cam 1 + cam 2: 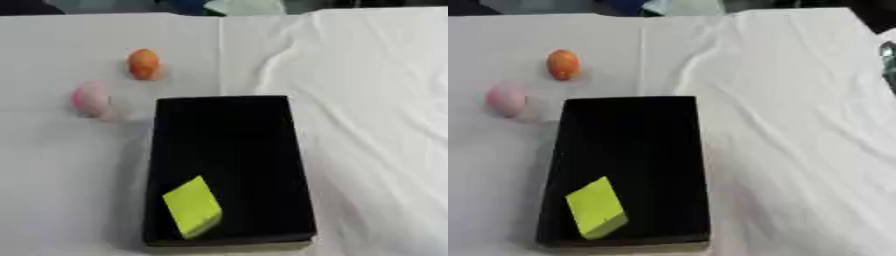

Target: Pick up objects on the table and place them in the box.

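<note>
Black box (229, 140) is lying w/ its long side running 12 to 6 o'clock, sitting roughly mid-frame on the surface (52, 190). Rectangular, shallow, matte dark interior, low walls; a paler edge is showing along its near rim at 6 o'clock.

Inside it, a yellow-green block (192, 206) is resting at approx. 7 o'clock of the box floor, near the front-left corner. Cube shape, sharp corners, tilted diagonally so one corner is pointing to 12 o'clock; top face looking smooth and bright, side edge a shade darker.

Outside the box, two small rounded objs are sitting on the cloth. An orange ball (143, 63), egg-ish in outline, slightly mottled, is lying at 11 o'clock from the box, well apart from it. A pink ball (90, 98), pale and soft-looking, is lying at 10 o'clock from the box, near its far-left corner but not touching; a faint lighter patch is trailing beside it, can't tell what.

White cloth (798, 125) is covering the surface: smooth and flat on the left side, bunching into folds and creases from 1 to 4 o'clock.

No robot hand is showing in either view, so can't tell its state. A thin dark-and-grey sliver (888, 62) is peeking in at 3 o'clock edge of the right eye view; unidentifiable.
</note>
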{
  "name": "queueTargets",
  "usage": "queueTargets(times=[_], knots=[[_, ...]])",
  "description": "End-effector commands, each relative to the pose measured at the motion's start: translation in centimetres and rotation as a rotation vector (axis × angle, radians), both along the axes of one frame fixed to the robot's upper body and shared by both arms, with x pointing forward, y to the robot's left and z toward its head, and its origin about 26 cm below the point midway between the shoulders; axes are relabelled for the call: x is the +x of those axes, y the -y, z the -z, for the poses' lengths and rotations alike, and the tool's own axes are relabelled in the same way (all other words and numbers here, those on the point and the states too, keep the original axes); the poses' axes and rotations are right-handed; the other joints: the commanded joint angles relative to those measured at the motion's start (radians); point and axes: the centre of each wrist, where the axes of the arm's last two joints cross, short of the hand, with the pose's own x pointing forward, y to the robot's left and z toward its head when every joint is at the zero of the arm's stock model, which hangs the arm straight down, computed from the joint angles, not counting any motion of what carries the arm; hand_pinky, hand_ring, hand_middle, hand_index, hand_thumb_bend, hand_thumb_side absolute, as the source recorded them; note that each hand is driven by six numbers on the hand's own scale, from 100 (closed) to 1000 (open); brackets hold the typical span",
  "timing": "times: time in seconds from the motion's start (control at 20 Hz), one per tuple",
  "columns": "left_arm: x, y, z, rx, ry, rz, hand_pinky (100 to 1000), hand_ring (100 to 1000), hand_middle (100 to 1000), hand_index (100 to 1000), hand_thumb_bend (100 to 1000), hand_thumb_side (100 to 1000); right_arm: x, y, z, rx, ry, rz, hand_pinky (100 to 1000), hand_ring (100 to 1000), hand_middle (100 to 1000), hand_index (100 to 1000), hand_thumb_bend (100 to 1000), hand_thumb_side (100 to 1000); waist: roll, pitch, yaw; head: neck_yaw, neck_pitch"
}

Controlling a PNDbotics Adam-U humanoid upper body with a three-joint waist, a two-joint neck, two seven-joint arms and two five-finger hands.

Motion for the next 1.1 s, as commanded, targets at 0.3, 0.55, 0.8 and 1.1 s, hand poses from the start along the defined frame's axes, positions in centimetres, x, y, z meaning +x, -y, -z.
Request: queueTargets(times=[0.3, 0.55, 0.8, 1.1], knots=[[1.0, 0.5, -2.5, 0.323, -0.176, -0.025, 762, 825, 816, 888, 155, 863, -0.7, 1.6, -0.7, 0.057, 0.056, 0.068, 872, 675, 625, 825, 100, 1000, -0.002, -0.020, -0.008, 0.008, -0.003], [3.0, 0.9, -2.6, 0.422, -0.276, 0.001, 776, 841, 833, 895, 399, 797, -0.7, 1.7, -0.4, 0.073, 0.049, 0.079, 873, 673, 625, 825, 100, 1000, 0.000, -0.025, -0.011, 0.008, -0.002], [4.8, 0.8, -2.7, 0.511, -0.327, -0.016, 795, 859, 840, 897, 558, 744, -0.7, 1.8, -0.3, 0.084, 0.046, 0.087, 873, 670, 623, 824, 100, 1000, 0.002, -0.029, -0.012, 0.006, 0.001], [6.8, 0.6, -2.3, 0.635, -0.396, -0.059, 816, 886, 864, 902, 540, 636, -0.6, 1.8, -0.1, 0.092, 0.039, 0.090, 873, 667, 622, 824, 100, 1000, 0.004, -0.035, -0.011, 0.006, 0.007]])
